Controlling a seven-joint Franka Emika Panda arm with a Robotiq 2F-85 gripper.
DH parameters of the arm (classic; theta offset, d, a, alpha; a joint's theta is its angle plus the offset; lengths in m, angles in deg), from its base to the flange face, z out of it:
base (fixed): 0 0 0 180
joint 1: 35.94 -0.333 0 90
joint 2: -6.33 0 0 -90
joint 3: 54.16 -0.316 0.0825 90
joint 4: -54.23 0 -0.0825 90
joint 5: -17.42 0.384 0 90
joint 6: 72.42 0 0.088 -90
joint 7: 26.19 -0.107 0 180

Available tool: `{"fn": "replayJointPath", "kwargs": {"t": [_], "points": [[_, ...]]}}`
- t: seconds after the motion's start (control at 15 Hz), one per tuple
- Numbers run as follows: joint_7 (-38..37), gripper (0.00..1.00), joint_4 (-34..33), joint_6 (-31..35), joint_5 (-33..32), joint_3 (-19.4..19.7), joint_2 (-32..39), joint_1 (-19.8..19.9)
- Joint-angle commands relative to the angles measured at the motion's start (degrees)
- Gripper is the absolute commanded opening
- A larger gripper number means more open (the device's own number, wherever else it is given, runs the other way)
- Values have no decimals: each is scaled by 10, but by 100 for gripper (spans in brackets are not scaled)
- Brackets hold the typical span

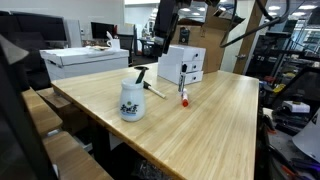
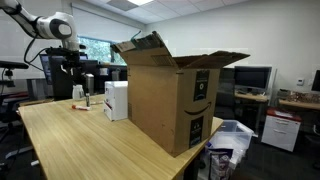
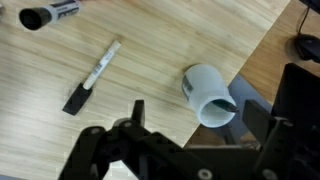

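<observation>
The counter is pale wood with a fine grain. The cup is white with dark print, the end effector black.

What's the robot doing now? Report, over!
Empty jaws open, high over the table. Nearest: white cup, untouched, near the table edge. Beside it, apart: black-tipped stick and marker.
</observation>
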Motion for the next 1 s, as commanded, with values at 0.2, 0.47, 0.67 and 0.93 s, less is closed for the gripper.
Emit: {"fn": "replayJointPath", "kwargs": {"t": [0.2,0.47,0.67,0.93], "points": [[55,100,-32,2,13,-16,59,-18],[67,100,-55,12,3,-25,92,-27],[73,100,-74,13,-2,-25,113,-30],[73,100,-93,7,-12,-22,130,-30]]}}
